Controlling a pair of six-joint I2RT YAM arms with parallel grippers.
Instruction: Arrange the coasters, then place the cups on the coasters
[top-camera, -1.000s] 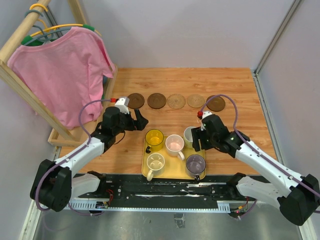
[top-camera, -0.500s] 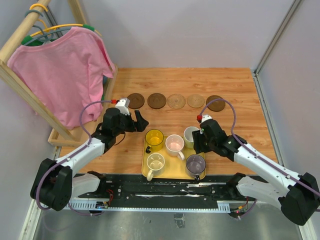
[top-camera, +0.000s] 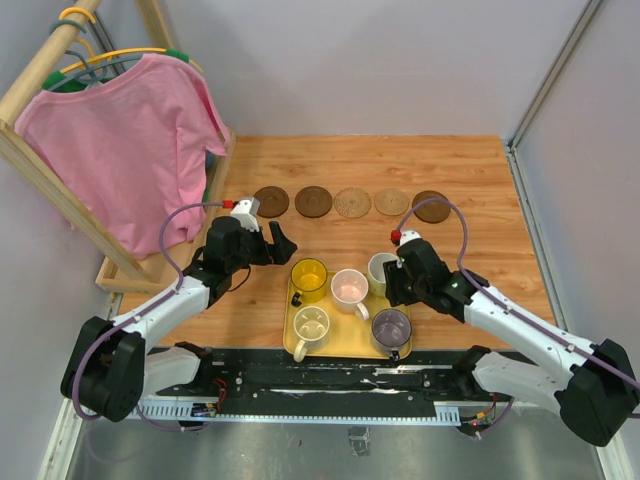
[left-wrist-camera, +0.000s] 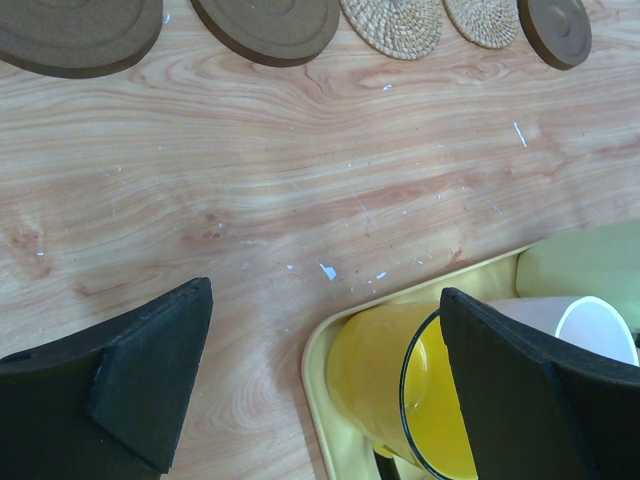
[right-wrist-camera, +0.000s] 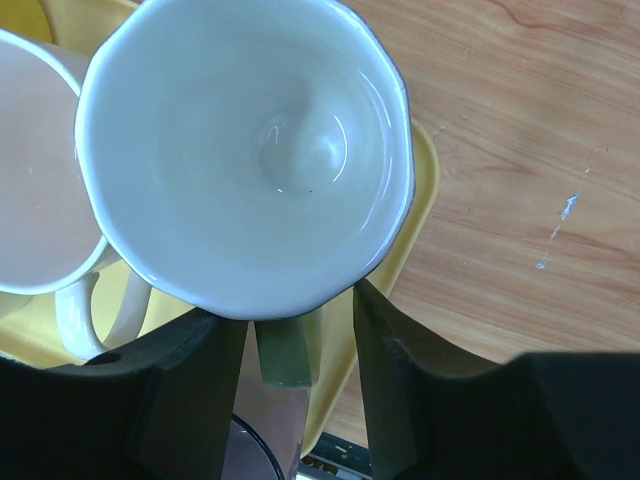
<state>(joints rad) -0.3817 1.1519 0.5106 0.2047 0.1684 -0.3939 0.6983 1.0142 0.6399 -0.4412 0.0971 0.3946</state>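
Right gripper (right-wrist-camera: 300, 350) jaws apart, straddling handle of pale green cup (right-wrist-camera: 245, 150) at yellow rectangular tray's (right-wrist-camera: 425, 200) far right corner. Left gripper (left-wrist-camera: 325, 310) wide apart over wooden table (left-wrist-camera: 300, 180)

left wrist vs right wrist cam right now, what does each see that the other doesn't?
Left wrist only: the row of five coasters and the open left gripper, by the yellow cup. Right wrist only: inside of the pale green cup, with the right gripper open astride its handle. Both: the yellow tray, the pinkish cup, the wooden table.
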